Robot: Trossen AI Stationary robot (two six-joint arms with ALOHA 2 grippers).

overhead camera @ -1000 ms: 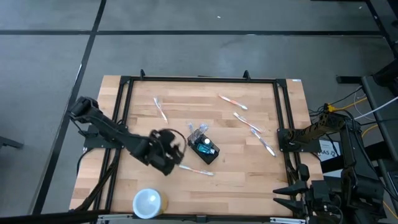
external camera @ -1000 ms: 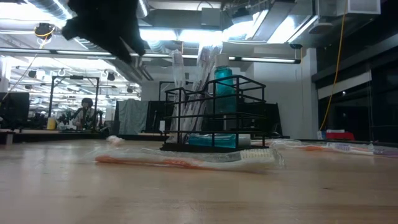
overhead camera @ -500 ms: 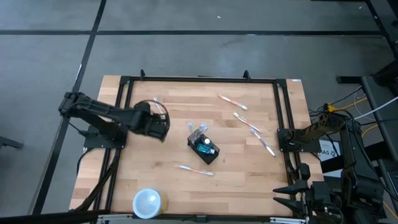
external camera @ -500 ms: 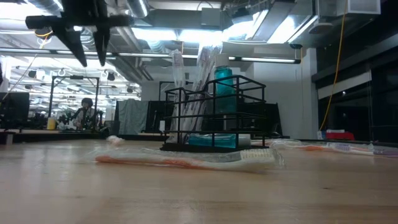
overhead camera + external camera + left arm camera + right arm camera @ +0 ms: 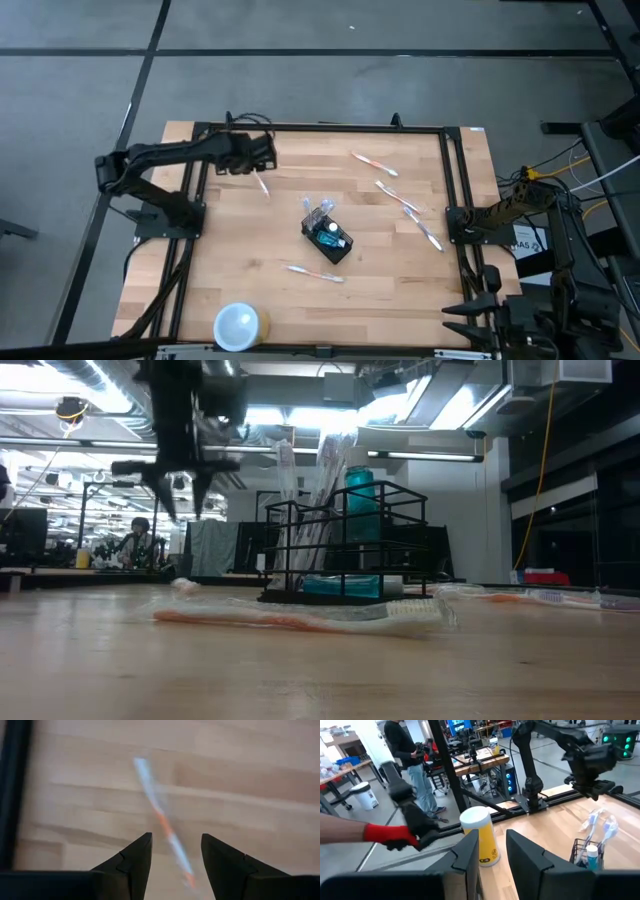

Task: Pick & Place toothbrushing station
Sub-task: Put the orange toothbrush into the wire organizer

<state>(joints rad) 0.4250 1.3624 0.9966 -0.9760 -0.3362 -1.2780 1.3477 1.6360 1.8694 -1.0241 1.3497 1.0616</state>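
Swinging away from the toothbrushing station [image 5: 327, 234], the left end effector [image 5: 262, 152] now hovers, fingers apart and empty, over a far wrapped toothbrush [image 5: 162, 820]; another pick looks likely.

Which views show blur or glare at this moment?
Left wrist view: the wrapped orange-and-white toothbrush is smeared by motion blur. Low view: bright ceiling lights glare behind the black wire caddy. Right wrist view: a blurred red-sleeved arm. High view: sharp.
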